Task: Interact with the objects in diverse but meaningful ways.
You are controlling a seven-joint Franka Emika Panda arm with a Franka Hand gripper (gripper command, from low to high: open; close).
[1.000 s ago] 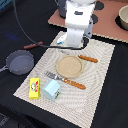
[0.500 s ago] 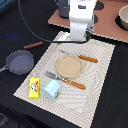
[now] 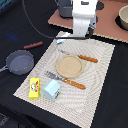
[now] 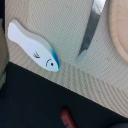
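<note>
While the gripper (image 3: 80, 34) is hovering at the upper centre of the exterior view, its jaw state cannot be told. Below it are lying the white-and-blue toy fish (image 4: 32, 45) and knife (image 4: 90, 33), apart, on the woven mat (image 3: 95, 95).

Frying pan (image 3: 20, 62): dark grey, upright, left of frame, off the mat.
Yellow box (image 3: 34, 88): flat, lower left mat corner.
Pale blue carton (image 3: 51, 89): upright, just beside box.
White-and-blue toy fish (image 4: 33, 46): flat, near mat edge.

one gripper finger partly in wrist frame; knife blade (image 4: 90, 31) and plate (image 4: 121, 30) cropped; exterior view's toy fish visible near arm (image 3: 82, 17).
</note>
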